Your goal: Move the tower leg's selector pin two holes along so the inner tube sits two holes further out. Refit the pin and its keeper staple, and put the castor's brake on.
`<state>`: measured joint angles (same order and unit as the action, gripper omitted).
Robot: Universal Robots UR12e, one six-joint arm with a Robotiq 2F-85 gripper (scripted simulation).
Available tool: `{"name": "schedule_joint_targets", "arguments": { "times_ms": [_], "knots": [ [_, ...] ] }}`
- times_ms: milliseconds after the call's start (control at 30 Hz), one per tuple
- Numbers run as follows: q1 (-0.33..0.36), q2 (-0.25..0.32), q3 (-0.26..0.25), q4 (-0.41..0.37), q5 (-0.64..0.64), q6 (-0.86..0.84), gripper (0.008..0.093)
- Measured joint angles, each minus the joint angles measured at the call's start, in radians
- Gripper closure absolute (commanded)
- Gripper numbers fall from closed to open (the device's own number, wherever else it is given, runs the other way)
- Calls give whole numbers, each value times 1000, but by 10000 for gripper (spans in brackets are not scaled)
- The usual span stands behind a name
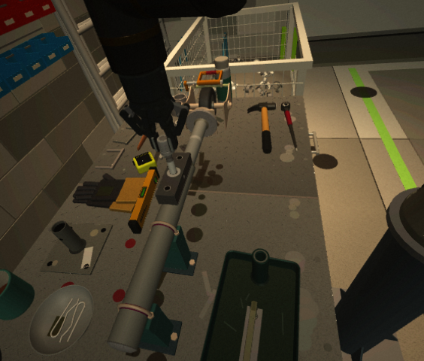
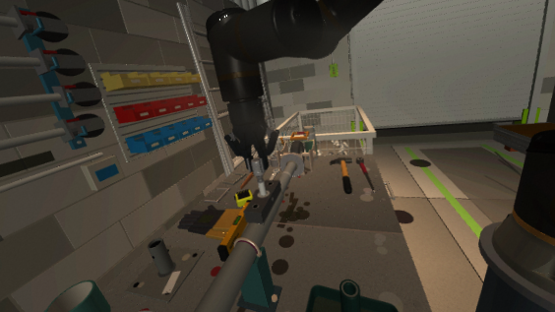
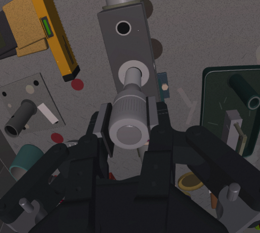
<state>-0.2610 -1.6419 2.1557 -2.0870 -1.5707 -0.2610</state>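
Note:
The selector pin (image 1: 165,152) (image 3: 131,111) is partly hidden, its shank sunk in the middle hole of the dark collar block (image 1: 174,177) (image 3: 131,47), and my gripper (image 1: 163,140) (image 2: 257,162) (image 3: 129,119) is closed around its knurled head. The block sits on the grey tower leg tube (image 1: 154,248) (image 2: 241,265), which lies clamped on two teal stands. The thinner inner tube (image 1: 197,136) runs on to the castor (image 1: 207,97) at the far end. The keeper staples (image 1: 66,316) lie in a grey dish at the near left.
Behind the castor stands a wire basket (image 1: 243,42). Left of the tube lie an orange level (image 1: 142,200), a yellow tape measure (image 1: 144,161) and a glove (image 1: 95,191). A hammer (image 1: 265,124) lies right, and a dark tray (image 1: 255,307) sits near.

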Motion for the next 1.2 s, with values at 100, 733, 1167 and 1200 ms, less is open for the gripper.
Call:
{"name": "schedule_joint_targets", "arguments": {
  "times_ms": [100,733,1167,1200],
  "knots": [
    [0,1,2,-3,0,0,934],
    [0,10,11,-20,0,0,934],
    [0,15,17,-32,0,0,934],
    [0,16,17,-33,0,0,934]
  ]
}}
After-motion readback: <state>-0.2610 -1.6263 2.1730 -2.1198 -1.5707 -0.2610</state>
